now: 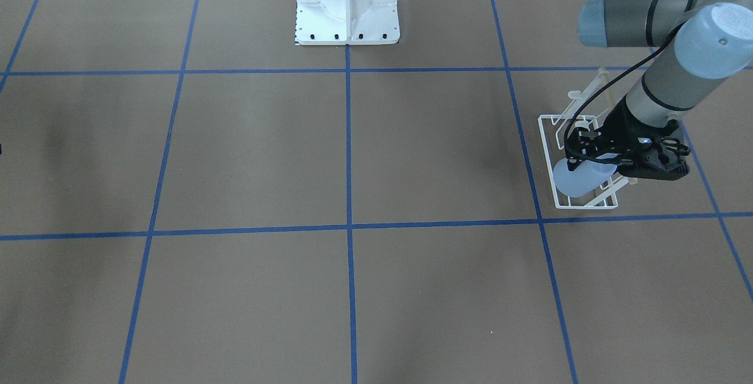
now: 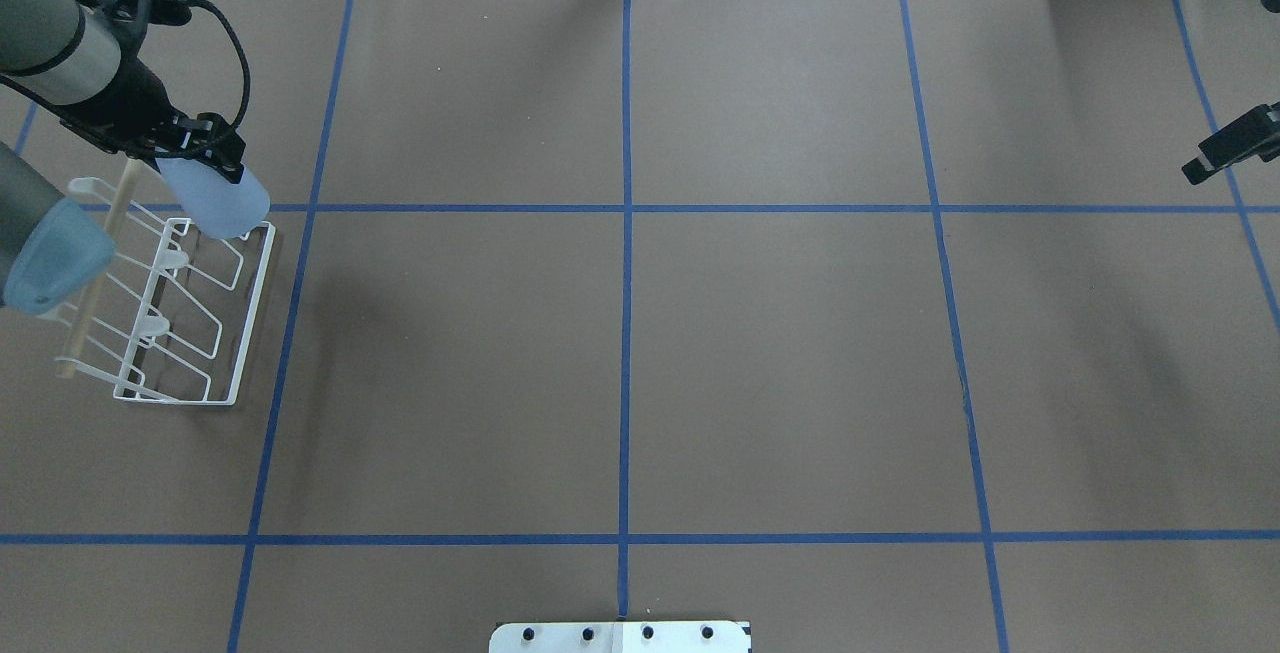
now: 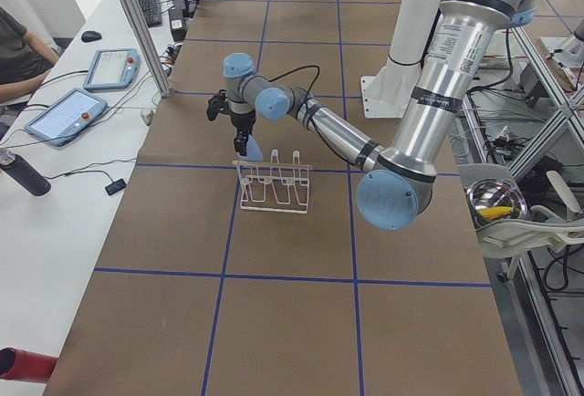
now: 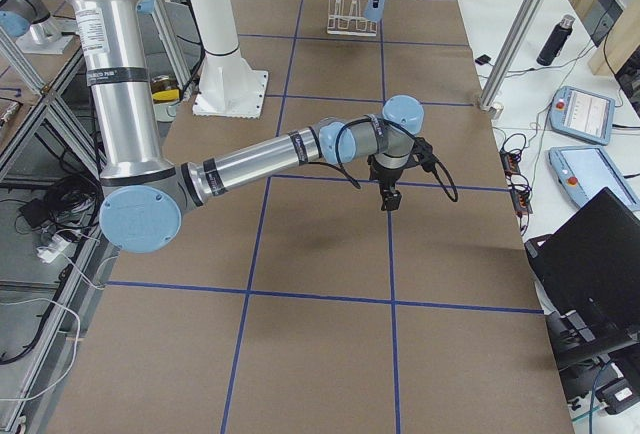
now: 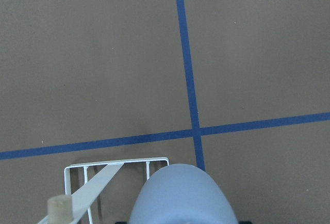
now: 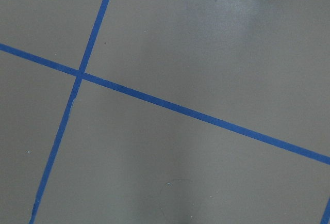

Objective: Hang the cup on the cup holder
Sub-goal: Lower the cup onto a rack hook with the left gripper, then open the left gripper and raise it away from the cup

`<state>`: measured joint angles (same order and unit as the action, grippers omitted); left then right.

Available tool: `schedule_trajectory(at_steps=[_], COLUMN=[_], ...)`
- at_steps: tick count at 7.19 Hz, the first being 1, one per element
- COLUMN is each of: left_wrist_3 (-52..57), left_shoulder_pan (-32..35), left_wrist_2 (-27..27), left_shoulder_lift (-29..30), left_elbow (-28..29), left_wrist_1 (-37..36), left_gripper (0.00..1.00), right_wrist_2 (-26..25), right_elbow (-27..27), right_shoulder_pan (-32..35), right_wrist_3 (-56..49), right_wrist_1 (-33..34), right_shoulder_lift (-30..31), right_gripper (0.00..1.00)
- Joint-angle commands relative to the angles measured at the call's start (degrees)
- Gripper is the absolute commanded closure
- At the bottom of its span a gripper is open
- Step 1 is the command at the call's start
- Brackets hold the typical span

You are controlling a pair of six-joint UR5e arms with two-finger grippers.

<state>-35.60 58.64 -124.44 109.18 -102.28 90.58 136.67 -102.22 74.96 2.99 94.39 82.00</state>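
Observation:
My left gripper is opening at the pale blue cup, which is tilted, just above the far end of the white wire cup holder. The cup's free end overlaps the rack's end frame; I cannot tell whether they touch. The front view shows the gripper, the cup and the rack. The left wrist view shows the cup close up, with the rack's corner and its wooden rod beside it. My right gripper hangs far off at the right edge, empty, its fingers wide apart.
The white robot pedestal stands at the table's near middle edge. Blue tape lines divide the brown table into squares. A person and tablets are on a side desk beyond the table's far edge.

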Motion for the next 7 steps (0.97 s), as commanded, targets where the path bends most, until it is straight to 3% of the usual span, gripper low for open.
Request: schedule_trajectory(at_steps=[1, 4, 7], left_wrist_3=[0.0, 5.1, 25.9], left_shoulder_pan=[1.4, 5.6, 13.5], left_wrist_2=[-0.3, -0.5, -0.5], left_shoulder_lift=[-0.3, -4.3, -13.7], left_elbow=[-3.4, -7.9, -8.7], left_wrist_1=[-0.1, -1.0, -0.7], left_gripper=[0.03, 0.03, 0.03], right_wrist_2=[0.0, 0.0, -0.1], right_elbow=[0.0, 0.0, -1.6], right_shoulder_pan=[0.0, 0.2, 4.1], right_wrist_3=[0.0, 0.0, 0.0], right_wrist_1=[0.0, 0.0, 4.5], right_shoulder_lift=[0.0, -0.3, -0.5], right_gripper=[0.0, 0.0, 0.0])
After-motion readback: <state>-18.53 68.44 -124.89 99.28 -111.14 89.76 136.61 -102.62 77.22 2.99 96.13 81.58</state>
